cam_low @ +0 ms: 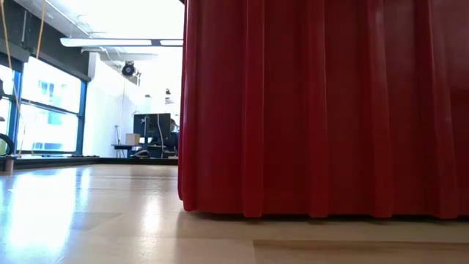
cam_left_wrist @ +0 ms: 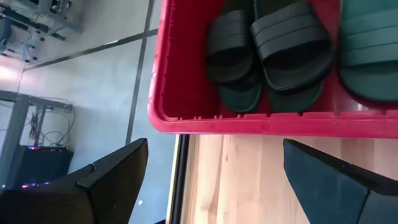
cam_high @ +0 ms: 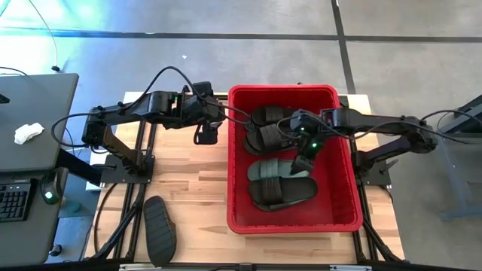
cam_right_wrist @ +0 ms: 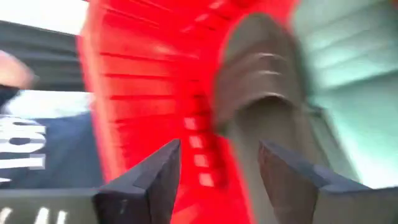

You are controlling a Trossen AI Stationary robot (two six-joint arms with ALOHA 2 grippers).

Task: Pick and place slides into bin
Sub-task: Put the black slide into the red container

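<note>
The red bin (cam_high: 343, 196) stands on the right half of the wooden table and holds several slides: two black ones (cam_high: 265, 128) at its far end, a green one (cam_high: 273, 169) and a dark one (cam_high: 282, 193) nearer. One black slide (cam_high: 160, 229) lies sole-up on the table at the near left. My left gripper (cam_high: 207, 138) is open outside the bin's left wall, near its far corner; its wrist view (cam_left_wrist: 214, 180) shows the bin's rim (cam_left_wrist: 261, 124). My right gripper (cam_high: 303, 164) is open inside the bin, above the slides, and also shows in its wrist view (cam_right_wrist: 219, 174).
A grey desk (cam_high: 38, 105) with a white cloth (cam_high: 28, 133) and a keyboard stands left of the table. The bin's ribbed red wall (cam_low: 322, 110) fills most of the low view. Both arms' dark frames stand along the table's left and right edges.
</note>
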